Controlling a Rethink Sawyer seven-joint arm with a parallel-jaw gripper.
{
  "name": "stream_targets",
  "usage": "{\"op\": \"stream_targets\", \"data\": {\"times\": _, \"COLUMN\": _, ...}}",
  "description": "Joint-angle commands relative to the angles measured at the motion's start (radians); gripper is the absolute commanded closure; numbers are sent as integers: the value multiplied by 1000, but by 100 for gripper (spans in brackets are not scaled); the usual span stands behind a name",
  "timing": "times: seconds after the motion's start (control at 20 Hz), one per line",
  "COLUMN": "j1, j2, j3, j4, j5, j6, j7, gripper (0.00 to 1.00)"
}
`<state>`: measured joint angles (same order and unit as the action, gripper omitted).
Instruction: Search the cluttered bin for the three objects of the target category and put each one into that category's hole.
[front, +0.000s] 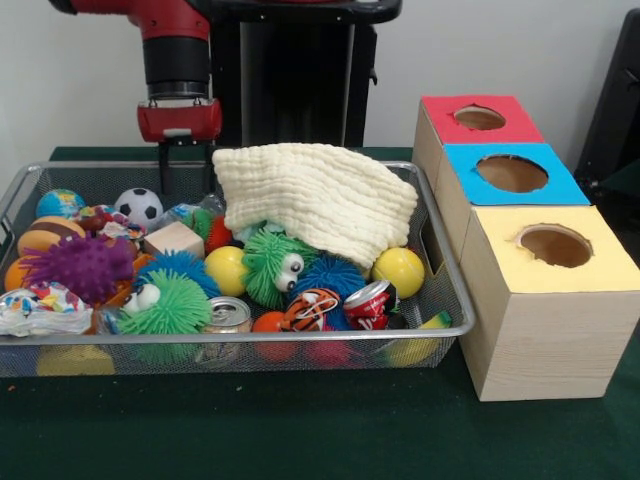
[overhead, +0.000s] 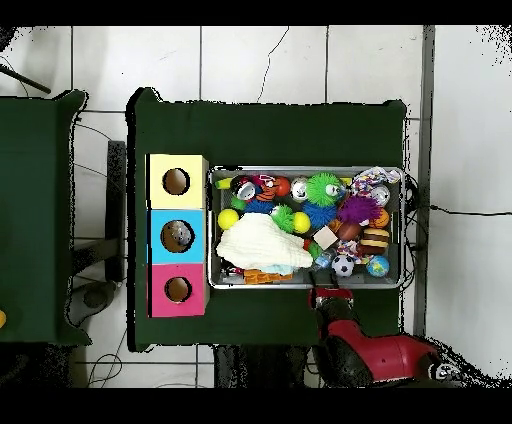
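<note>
The hand (front: 178, 158) hangs behind the wire bin (front: 440, 330), beside the cream cloth (front: 320, 195); it is open and empty.

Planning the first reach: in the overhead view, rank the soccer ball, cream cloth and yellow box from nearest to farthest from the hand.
1. Soccer ball, in the bin just beyond the hand.
2. Cream cloth, at the bin's box end.
3. Yellow box, outside the bin, far corner.

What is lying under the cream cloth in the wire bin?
The cream cloth drapes over a green fuzzy toy with eyes, whose front sticks out. An orange edge peeks out overhead. Anything deeper is hidden.
</note>
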<state>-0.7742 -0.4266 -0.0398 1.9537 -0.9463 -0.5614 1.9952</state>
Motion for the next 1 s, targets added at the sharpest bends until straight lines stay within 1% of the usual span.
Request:
{"op": "stream_targets", "data": {"times": 0.05, "j1": -72, "j2": 197, "j3": 126, "j4": -162, "j5": -41, "j6": 152, "j7": 157, "gripper": 0}}
{"op": "stream_targets", "data": {"times": 0.2, "j1": -86, "j2": 224, "j3": 130, "j4": -173, "j5": -33, "j6": 137, "j7": 155, "gripper": 0}}
{"op": "stream_targets", "data": {"times": 0.3, "j1": -92, "j2": 237, "j3": 130, "j4": -171, "j5": -11, "j6": 119, "j7": 161, "gripper": 0}}
{"op": "stream_targets", "data": {"times": 0.45, "j1": -85, "j2": 243, "j3": 128, "j4": -170, "j5": 2, "j6": 96, "j7": 156, "gripper": 0}}
{"op": "stream_targets", "data": {"times": 0.55, "j1": -76, "j2": 246, "j3": 124, "j4": -171, "j5": -2, "j6": 73, "j7": 146, "gripper": 0}}
{"op": "stream_targets", "data": {"times": 0.6, "j1": -79, "j2": 243, "j3": 134, "j4": -172, "j5": -13, "j6": 73, "j7": 151, "gripper": 0}}
{"op": "stream_targets", "data": {"times": 0.75, "j1": -74, "j2": 259, "j3": 137, "j4": -187, "j5": -18, "j6": 54, "j7": 148, "gripper": 0}}
{"op": "stream_targets", "data": {"times": 1.0, "j1": -71, "j2": 277, "j3": 136, "j4": -185, "j5": 5, "j6": 38, "j7": 157, "gripper": 0}}
